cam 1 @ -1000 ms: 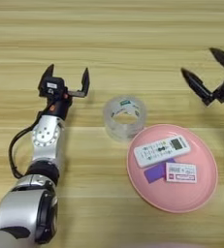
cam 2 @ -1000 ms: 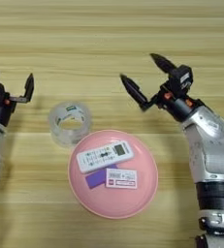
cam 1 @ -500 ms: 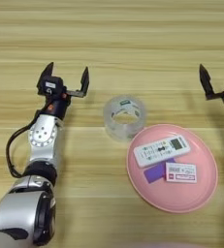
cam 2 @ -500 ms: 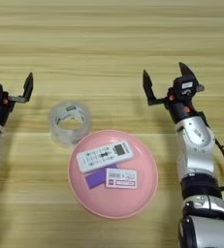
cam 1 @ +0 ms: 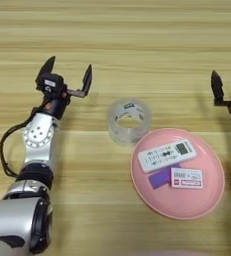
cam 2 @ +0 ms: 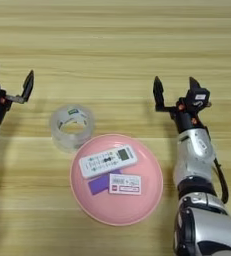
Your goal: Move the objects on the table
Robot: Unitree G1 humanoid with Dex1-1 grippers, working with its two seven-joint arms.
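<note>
Pink plate [cam 1: 207,200] holds remote [cam 1: 166,155], purple card [cam 1: 160,177], box [cam 1: 186,178]; tape roll [cam 1: 129,120] at its ten o'clock. We see left gripper [cam 1: 67,77] and right gripper [cam 2: 176,90] spread wide, empty; next likely a grasp.

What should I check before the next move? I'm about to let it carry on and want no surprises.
1. Left tool open and empty, clear of objects: ok.
2. Right tool open and empty, right of the plate: ok.
3. Tape roll on the table, just up-left of the pink plate; whether they touch: cannot tell.
4. White remote, purple card and white-and-red box all lie inside the plate: ok.
5. Card free to grasp: not ok, remote and box overlap it.
</note>
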